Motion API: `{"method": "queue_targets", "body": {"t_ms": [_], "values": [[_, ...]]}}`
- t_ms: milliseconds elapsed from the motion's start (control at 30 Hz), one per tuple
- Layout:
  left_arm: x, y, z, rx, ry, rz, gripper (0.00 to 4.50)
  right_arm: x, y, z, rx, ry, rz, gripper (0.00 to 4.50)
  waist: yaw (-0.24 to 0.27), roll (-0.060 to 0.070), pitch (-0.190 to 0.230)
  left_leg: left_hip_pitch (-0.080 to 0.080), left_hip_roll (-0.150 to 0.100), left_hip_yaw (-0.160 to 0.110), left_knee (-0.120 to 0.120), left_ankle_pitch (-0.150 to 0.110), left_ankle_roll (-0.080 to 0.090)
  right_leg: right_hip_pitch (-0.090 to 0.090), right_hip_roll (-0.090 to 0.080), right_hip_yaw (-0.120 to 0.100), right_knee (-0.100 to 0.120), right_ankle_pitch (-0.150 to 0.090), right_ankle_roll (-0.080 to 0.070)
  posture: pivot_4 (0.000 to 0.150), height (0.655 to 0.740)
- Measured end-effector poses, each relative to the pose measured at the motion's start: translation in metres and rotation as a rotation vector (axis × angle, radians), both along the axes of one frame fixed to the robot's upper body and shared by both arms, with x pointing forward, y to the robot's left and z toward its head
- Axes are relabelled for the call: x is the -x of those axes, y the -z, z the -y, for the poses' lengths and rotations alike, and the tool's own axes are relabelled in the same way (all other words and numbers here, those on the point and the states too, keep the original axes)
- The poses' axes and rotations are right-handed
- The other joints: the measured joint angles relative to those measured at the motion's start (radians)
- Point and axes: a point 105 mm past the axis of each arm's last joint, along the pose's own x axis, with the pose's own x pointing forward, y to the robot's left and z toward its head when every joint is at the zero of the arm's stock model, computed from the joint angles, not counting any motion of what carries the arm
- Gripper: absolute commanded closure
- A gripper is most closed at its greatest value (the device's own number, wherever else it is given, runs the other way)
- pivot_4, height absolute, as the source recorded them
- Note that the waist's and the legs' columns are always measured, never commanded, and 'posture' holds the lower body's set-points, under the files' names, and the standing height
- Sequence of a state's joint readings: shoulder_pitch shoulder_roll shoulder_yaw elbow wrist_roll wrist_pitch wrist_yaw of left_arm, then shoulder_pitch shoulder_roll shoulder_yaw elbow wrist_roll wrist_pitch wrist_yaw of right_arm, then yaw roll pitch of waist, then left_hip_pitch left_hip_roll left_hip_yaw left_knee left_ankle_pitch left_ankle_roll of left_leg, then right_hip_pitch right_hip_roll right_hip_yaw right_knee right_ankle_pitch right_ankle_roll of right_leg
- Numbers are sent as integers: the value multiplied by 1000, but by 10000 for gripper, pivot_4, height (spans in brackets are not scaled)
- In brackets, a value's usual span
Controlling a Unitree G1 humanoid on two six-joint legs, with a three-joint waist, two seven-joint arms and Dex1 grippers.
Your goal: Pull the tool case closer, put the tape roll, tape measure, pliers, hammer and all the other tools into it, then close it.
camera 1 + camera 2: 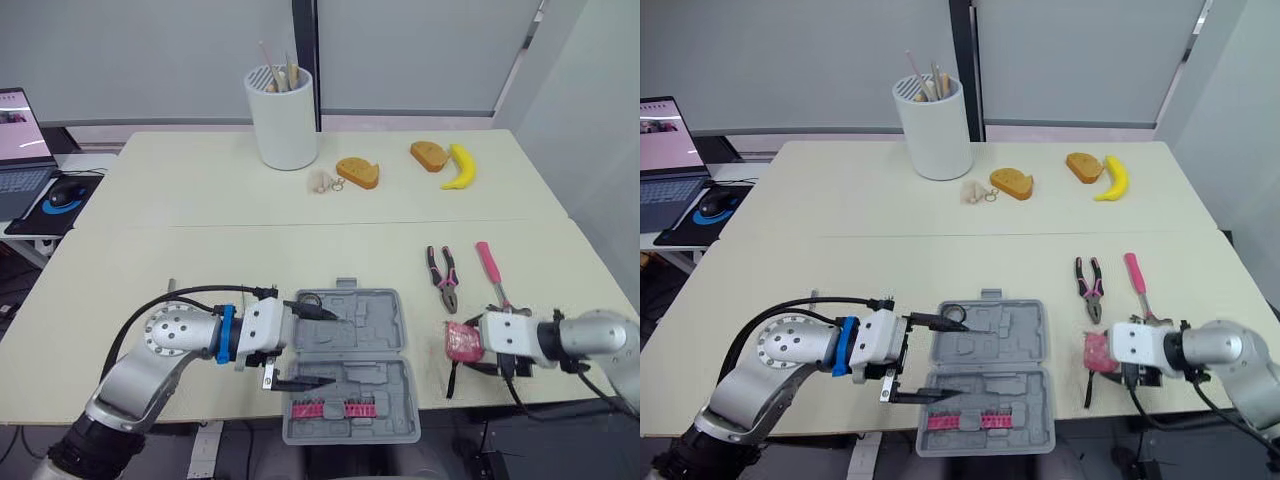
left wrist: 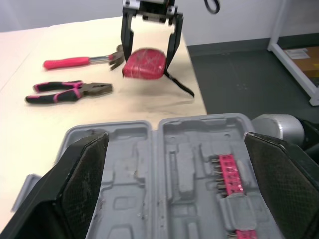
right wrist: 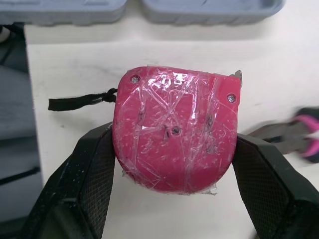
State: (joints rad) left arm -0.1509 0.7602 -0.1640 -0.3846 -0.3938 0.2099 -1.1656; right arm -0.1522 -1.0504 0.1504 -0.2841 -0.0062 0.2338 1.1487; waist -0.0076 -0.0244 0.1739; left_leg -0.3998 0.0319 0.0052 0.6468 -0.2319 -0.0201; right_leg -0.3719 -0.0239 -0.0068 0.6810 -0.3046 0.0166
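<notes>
The grey tool case (image 1: 372, 340) lies open at the table's near edge, with a pink bit strip (image 1: 335, 408) in its near half. My left gripper (image 1: 333, 348) is open, its two fingers spread over the case's left side. A small black ring (image 1: 310, 299) rests at the case's far left corner. Just right of the case, my right gripper (image 1: 464, 343) is shut on the pink tape measure (image 3: 174, 134), whose black strap (image 3: 79, 100) trails off. The pink-handled pliers (image 1: 443, 278) and hammer (image 1: 492, 275) lie on the table behind it.
At the back stands a white holder with sticks (image 1: 282, 115). Near it are two bread pieces (image 1: 357, 172), a banana (image 1: 460, 167) and a small keyring (image 1: 322, 182). A laptop (image 1: 20, 150) and mouse (image 1: 65, 190) sit on a side desk at the left.
</notes>
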Motion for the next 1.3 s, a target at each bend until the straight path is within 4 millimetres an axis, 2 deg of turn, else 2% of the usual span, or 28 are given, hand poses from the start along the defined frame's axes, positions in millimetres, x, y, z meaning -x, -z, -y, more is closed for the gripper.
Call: {"method": "queue_targets", "body": {"t_ms": [67,200,400,500,600,800,1000,1300], "values": [[-6,-3,-2,-6,-29,-3,0,-7,-16,-12,13,-27,8,13379,2,0,0,0,0,-1,0,0,0,0,0,-1,0,0,0,1500,7303],[-18,-3,-12,-16,-111,-12,0,-21,-26,-38,34,-95,-23,13379,1,0,0,-1,-1,-1,0,0,0,0,-1,0,0,0,-1,1500,7303],[-28,3,-27,-75,-190,10,0,-46,-20,-84,76,-197,-83,13379,-1,-1,1,-1,0,-1,0,0,0,-1,-1,-1,0,0,-2,1500,7303],[-31,9,-32,-101,-222,24,0,-55,-9,-96,109,-224,-110,13379,0,0,2,-2,-1,-1,0,0,0,-2,-1,-1,1,0,-2,1500,7303],[-34,16,-36,-122,-253,35,0,-64,2,-101,163,-243,-133,13379,4,0,2,-2,-2,0,0,0,0,-2,-2,-1,1,0,-2,1500,7303],[-34,20,-36,-123,-276,53,0,-79,10,-108,222,-267,-131,13379,4,0,2,-2,-1,-1,0,0,0,-2,-3,-2,1,1,-2,1500,7303],[-34,21,-36,-122,-280,65,0,-84,23,-104,251,-253,-160,13379,3,0,2,-2,-1,-1,0,0,0,-2,-3,-2,1,1,-3,1500,7303],[-31,22,-27,-110,-238,66,0,-84,26,-117,228,-257,-157,13379,2,0,2,-2,-1,-1,0,0,0,-3,-3,-2,2,1,-3,1500,7303]]}}
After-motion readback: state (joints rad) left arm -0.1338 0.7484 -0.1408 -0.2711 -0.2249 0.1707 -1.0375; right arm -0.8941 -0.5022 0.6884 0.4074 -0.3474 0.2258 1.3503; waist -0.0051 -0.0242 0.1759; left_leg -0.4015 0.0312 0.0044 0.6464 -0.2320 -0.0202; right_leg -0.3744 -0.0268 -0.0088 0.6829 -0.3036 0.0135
